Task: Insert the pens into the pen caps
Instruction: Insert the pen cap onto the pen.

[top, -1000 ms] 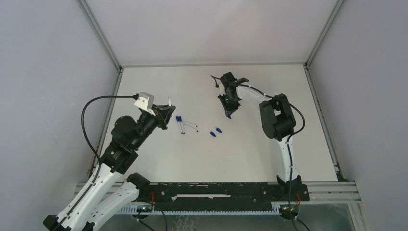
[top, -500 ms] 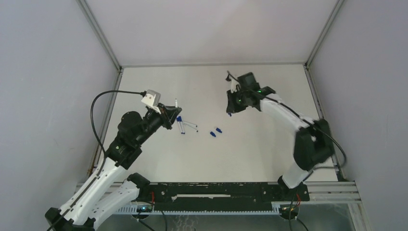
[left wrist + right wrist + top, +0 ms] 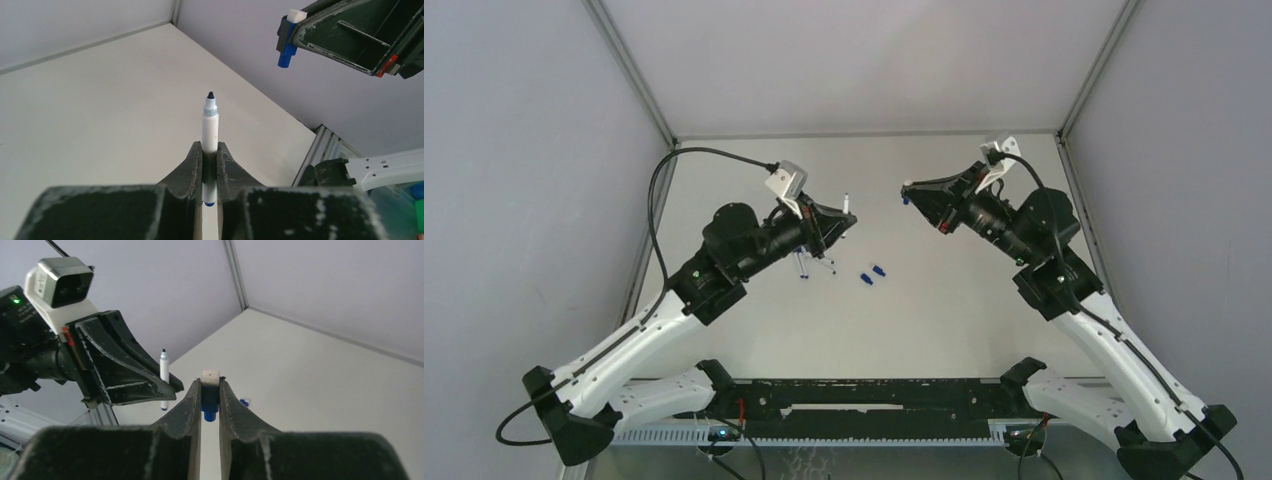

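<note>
My left gripper (image 3: 838,218) is shut on a white pen (image 3: 845,204) and holds it above the table, dark tip up; the same pen (image 3: 209,127) stands between my left fingertips (image 3: 209,148). My right gripper (image 3: 911,193) is shut on a blue pen cap (image 3: 905,197), seen in its own view (image 3: 210,401) between the jaws (image 3: 210,383). The two grippers face each other a short gap apart. The cap (image 3: 284,46) shows up and to the right of the pen tip. Two capped pens (image 3: 816,265) lie on the table, partly under my left arm. Two loose caps (image 3: 872,274) lie beside them.
The table (image 3: 944,300) is walled in by grey panels and a metal frame. The left gripper (image 3: 125,370) with its pen (image 3: 163,379) fills the left of the right wrist view. Two loose caps lie on the table below.
Both arms have risen off the table and turned to face each other. The left gripper carried its pen right and up; the right arm swung out to the right, still holding the cap.
</note>
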